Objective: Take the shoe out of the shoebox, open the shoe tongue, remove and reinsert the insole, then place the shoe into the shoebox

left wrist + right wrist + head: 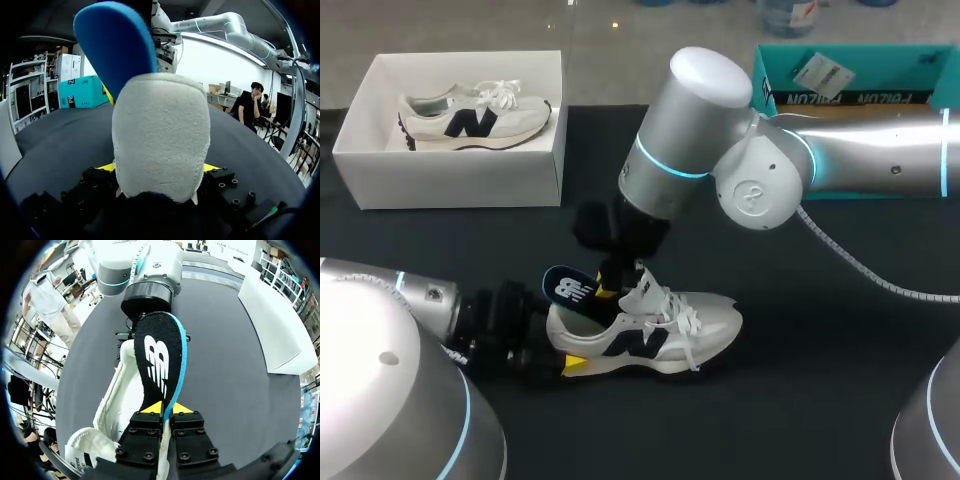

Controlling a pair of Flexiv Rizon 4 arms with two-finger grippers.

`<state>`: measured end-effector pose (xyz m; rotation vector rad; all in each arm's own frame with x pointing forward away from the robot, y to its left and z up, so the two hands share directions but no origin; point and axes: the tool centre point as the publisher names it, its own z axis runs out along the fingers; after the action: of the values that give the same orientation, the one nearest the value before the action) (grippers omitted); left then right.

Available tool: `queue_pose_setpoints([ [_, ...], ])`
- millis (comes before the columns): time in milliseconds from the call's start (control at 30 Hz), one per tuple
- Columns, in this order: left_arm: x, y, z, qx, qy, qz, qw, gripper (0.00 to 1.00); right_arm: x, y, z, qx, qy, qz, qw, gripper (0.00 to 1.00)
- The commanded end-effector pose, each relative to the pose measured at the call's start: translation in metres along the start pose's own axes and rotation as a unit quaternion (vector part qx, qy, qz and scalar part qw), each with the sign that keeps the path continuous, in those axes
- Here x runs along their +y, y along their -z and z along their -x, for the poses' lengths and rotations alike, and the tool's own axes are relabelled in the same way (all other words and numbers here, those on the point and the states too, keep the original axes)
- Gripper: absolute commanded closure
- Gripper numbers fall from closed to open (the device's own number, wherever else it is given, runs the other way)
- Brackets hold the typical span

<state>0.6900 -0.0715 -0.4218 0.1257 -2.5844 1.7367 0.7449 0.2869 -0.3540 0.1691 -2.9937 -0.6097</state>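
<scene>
Holding the shoe [660, 330] by its heel was the left gripper [159, 167], jaws clamped either side. The shoe lay mid-table, shoebox [460, 185] at ten o'clock. Right gripper [164, 409] pinched the insole [575, 292], half out. Risk: the thin pinch could slip, buckling the insole.

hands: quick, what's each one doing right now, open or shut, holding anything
Left hand: closed on the heel of the shoe.
Right hand: closed on the insole, which sticks up out of the shoe.
</scene>
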Motion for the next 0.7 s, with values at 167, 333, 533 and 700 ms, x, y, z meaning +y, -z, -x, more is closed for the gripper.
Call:
queue_pose_setpoints([
  [167,0.001,-0.002,-0.003,0.000,-0.001,0.001,1.000,1.00,-0.010,-0.004,-0.006,-0.001,-0.007,0.009,1.000,1.00],
  [333,0.001,-0.002,-0.003,0.000,-0.001,0.001,1.000,1.00,-0.008,-0.001,-0.005,-0.001,-0.003,0.011,1.000,0.71],
  [533,0.001,-0.002,-0.003,0.000,-0.001,0.001,1.000,1.00,-0.002,0.007,-0.001,-0.006,0.010,0.007,1.000,0.57],
  [700,0.001,-0.002,-0.003,0.000,-0.001,0.001,1.000,1.00,0.003,0.009,0.001,-0.009,0.017,0.005,1.000,0.64],
])
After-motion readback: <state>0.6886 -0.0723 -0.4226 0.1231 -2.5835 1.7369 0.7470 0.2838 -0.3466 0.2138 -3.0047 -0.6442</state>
